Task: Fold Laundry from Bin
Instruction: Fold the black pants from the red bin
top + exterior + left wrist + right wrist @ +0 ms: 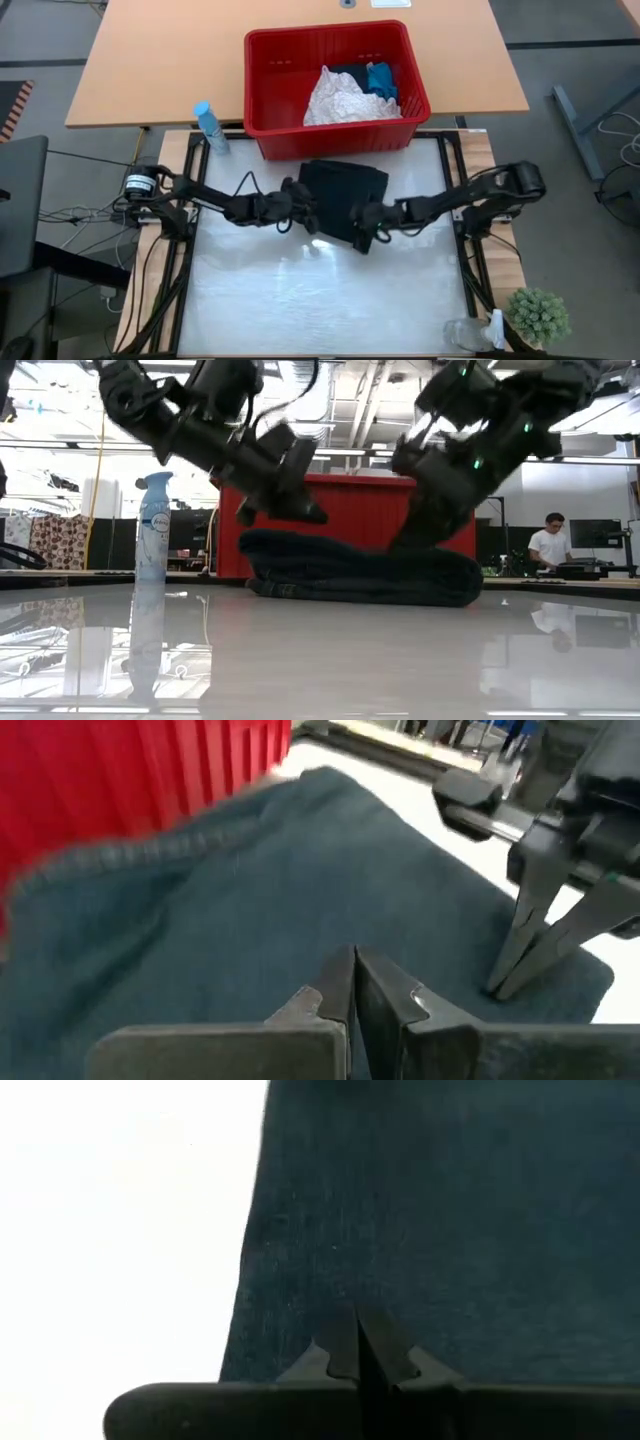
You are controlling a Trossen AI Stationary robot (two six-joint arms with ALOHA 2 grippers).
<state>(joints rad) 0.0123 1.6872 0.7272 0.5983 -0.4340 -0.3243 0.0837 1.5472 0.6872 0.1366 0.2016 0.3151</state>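
Observation:
A dark, folded laundry garment [345, 190] lies flat on the table just in front of the red bin [330, 140]. White crinkled cloth [345, 98] and a bright blue piece [382, 80] lie in the bin. My left gripper [355, 975] is shut and hovers above the garment's left part [305, 512], clear of it. My right gripper [358, 1335] is shut too. It reaches in from the right, slanting down onto the garment near its near edge [362, 238]. My right gripper's shut fingertips [505, 975] meet the top of the folded garment close to its near right edge [480, 1005]. They come slanting down from the table's right side. The garment stays flat on the table under them.
A light blue spray bottle [208, 128] stands at the table's far left corner. A small potted plant [538, 315] and a clear bottle [470, 335] sit at the near right corner. A person [550, 545] stands in the room beyond. The shiny table surface [320, 300] stretches toward the near edge.

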